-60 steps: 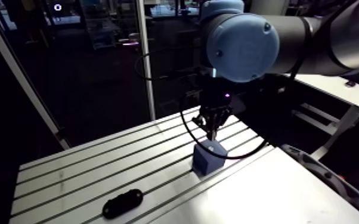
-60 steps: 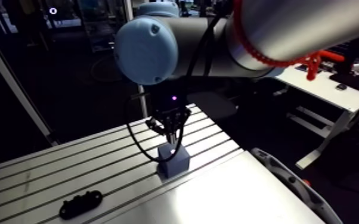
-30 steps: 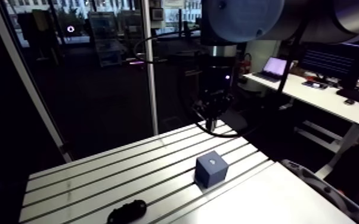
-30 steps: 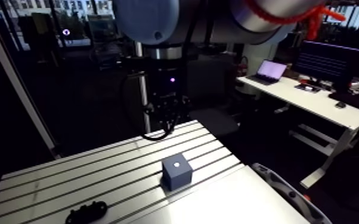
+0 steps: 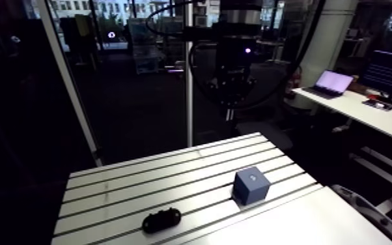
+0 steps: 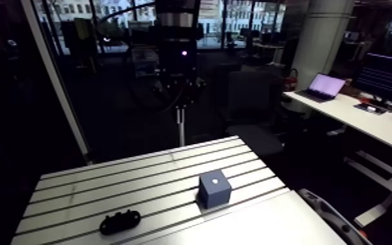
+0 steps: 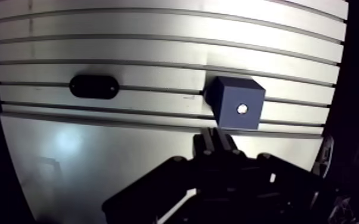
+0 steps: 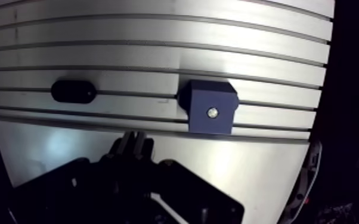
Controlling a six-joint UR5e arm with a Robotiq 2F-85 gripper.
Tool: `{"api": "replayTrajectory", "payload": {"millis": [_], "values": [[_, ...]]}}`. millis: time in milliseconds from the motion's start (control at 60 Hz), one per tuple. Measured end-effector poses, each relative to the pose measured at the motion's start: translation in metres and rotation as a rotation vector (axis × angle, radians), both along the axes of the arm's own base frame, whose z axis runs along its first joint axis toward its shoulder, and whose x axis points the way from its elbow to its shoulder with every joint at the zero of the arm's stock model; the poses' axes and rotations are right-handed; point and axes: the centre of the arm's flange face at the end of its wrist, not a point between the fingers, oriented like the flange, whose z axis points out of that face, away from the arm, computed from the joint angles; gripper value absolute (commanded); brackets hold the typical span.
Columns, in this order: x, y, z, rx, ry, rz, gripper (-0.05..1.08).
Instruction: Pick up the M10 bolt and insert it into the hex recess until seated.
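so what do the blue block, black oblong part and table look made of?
Blue block: matte, no glints, likely plastic. Bolt head, apparently, in its top: bright speck, reads as metal. Black oblong part: dull black, plastic or rubber, can't tell. Table: slotted aluminium, brushed, streaky sheen.

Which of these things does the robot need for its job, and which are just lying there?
For the job:
- blue block
- bolt, the shiny dot in the block's top
- gripper, high above the table

Just lying about:
- black oval piece, on the table away from the block
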Motion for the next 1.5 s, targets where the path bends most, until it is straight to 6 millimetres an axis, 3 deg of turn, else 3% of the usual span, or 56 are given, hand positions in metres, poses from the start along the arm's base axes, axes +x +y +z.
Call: {"api": "replayTrajectory", "payload": {"millis": [350,633,1500], "values": [[-0.021,-0.059,0.029,0.017,0.013,-0.009,0.00],[-0.023,-0.103,0.048,0.118,0.029,-0.074,0.00],[-0.018,-0.118,0.084,0.067,0.092,-0.112,0.01]]}}
